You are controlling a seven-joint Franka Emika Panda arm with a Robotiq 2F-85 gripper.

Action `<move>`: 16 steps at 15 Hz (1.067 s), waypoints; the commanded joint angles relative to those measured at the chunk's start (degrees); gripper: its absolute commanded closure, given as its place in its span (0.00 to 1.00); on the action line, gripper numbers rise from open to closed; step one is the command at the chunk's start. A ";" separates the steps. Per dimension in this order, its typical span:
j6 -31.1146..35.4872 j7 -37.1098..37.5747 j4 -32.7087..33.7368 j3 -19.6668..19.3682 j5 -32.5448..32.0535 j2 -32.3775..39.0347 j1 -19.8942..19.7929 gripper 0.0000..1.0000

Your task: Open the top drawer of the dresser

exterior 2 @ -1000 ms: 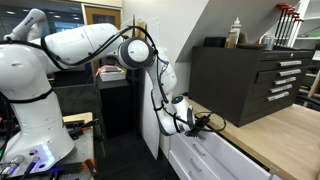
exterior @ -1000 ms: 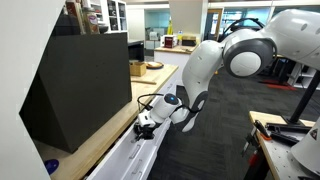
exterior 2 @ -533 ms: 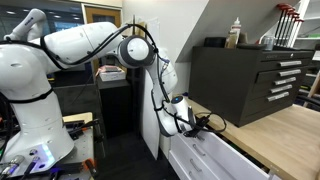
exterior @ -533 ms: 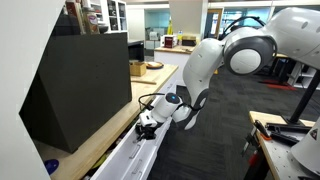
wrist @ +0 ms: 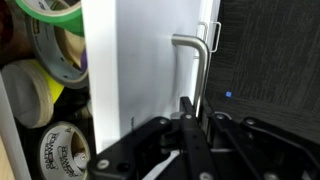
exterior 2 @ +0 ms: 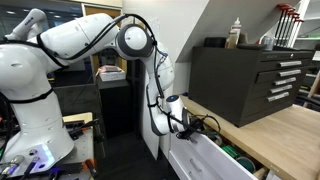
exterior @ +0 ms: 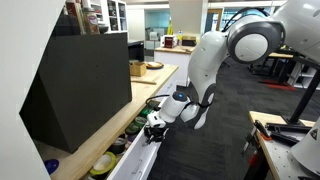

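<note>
Wrist view gives the closest look. The white front of the top drawer (wrist: 140, 80) fills the middle, and its slim silver handle (wrist: 192, 60) runs down into the gripper (wrist: 187, 108). The dark fingers sit close together at the bar's lower end. I cannot tell whether they clamp the bar or only hook behind it. To the left of the front panel, this view shows the contents plainly: a green tape roll (wrist: 55, 12) and a pale tape roll (wrist: 28, 92) lie side by side with others in the drawer.

In both exterior views the drawer stands pulled out from the dresser (exterior: 152, 78), just under the light wood top. In an exterior view the gripper (exterior: 155, 126) is at the far end of the open drawer (exterior: 128, 165), and small round shapes show inside. The black wedge box (exterior: 80, 85) stands on the countertop to the left, showing a plain slanted side.

In an exterior view from the opposite end, the gripper (exterior 2: 183, 126) meets the drawer front (exterior 2: 205, 155) at its far end. The same black box (exterior 2: 245, 80) shows its own drawer fronts with pale handles.
</note>
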 commanded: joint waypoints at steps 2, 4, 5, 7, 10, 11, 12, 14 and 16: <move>0.64 -4.84 -9.15 -2.06 1.18 -4.42 -0.60 0.97; 0.86 -5.61 -10.13 -2.08 2.07 -4.81 -0.54 0.97; 0.92 -4.89 -11.23 -2.47 2.44 -5.15 -0.14 0.97; 0.98 -6.21 -11.45 -1.95 3.01 -5.38 -0.53 0.64; 0.42 -7.06 -14.69 -1.95 1.46 -6.65 -1.02 0.47; 0.22 -7.41 -16.15 -2.96 1.49 -6.97 -0.82 0.41; 0.17 -7.88 -17.77 -3.25 1.14 -7.40 -1.51 0.33; 0.57 -9.62 -20.92 -3.97 1.81 -8.86 -1.95 0.19; 0.95 -12.30 -22.89 -4.18 3.46 -10.68 -1.84 0.10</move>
